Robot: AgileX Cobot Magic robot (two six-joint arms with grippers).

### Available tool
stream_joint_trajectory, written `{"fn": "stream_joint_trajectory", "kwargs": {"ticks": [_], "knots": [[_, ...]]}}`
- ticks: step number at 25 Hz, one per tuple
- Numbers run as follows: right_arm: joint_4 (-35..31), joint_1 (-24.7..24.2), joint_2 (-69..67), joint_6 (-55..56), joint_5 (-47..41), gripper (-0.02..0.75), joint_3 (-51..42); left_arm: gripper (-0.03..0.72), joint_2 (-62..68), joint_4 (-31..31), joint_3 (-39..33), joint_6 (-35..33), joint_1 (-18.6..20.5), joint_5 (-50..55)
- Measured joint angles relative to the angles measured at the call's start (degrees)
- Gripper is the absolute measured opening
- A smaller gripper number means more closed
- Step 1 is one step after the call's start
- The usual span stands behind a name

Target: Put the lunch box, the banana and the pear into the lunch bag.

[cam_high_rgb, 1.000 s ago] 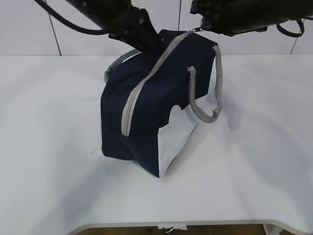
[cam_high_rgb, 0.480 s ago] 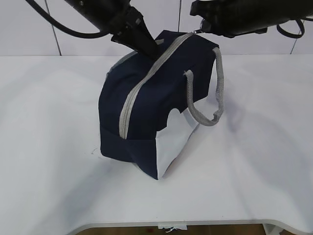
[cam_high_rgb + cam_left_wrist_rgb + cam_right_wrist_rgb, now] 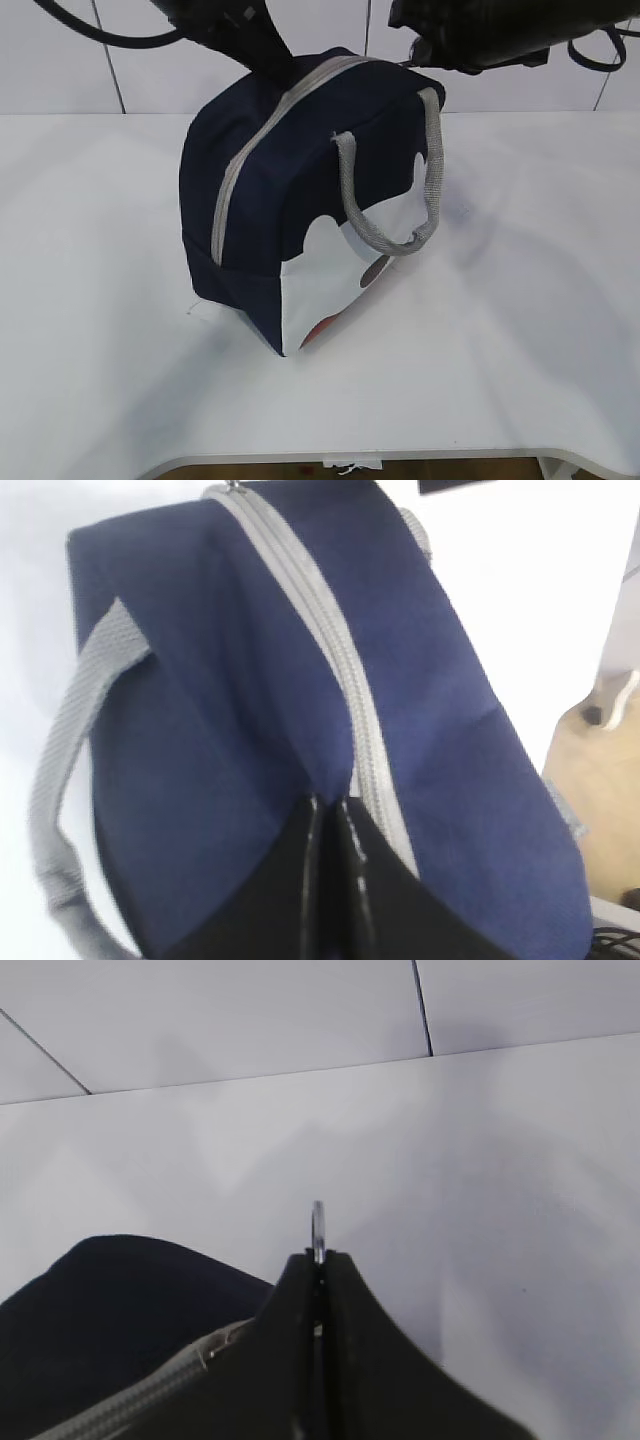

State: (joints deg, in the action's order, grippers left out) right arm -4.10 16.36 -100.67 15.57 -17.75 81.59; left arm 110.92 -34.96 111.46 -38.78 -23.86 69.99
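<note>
The navy lunch bag (image 3: 300, 180) stands on the white table, its grey zipper (image 3: 250, 150) closed along the top and one grey handle (image 3: 390, 235) hanging over the white side panel. My left gripper (image 3: 268, 62) is shut on the bag's top fabric beside the zipper (image 3: 320, 620); the left wrist view shows its tips (image 3: 330, 800) pinching a navy fold. My right gripper (image 3: 412, 52) is shut on the zipper's ring pull (image 3: 318, 1225) at the bag's far end. The lunch box, the banana and the pear are out of view.
The table (image 3: 520, 330) spreads around the bag, with its front edge near the bottom of the exterior view. A tiled wall (image 3: 60, 60) rises behind. The bag's other handle (image 3: 70, 740) hangs on the far side.
The bag has been pulled up and to the left and now stands more upright, showing more of its side panel. My left gripper rose with it. The right gripper has held still.
</note>
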Motion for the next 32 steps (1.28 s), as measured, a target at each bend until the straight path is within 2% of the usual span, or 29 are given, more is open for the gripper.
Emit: {"fn": "stream_joint_trajectory", "kwargs": {"ticks": [16, 32], "knots": [[-0.7, 0.0, -0.4, 0.0, -3.0, 0.001, 2.4, -0.007, -7.5, 3.1, 0.0, 0.0, 0.0, 1.3], [-0.9, 0.0, -7.7, 0.2, -4.5, 0.001, 2.8, -0.007, -9.1, 3.6, -0.1, 0.0, 0.0, 2.5]]}}
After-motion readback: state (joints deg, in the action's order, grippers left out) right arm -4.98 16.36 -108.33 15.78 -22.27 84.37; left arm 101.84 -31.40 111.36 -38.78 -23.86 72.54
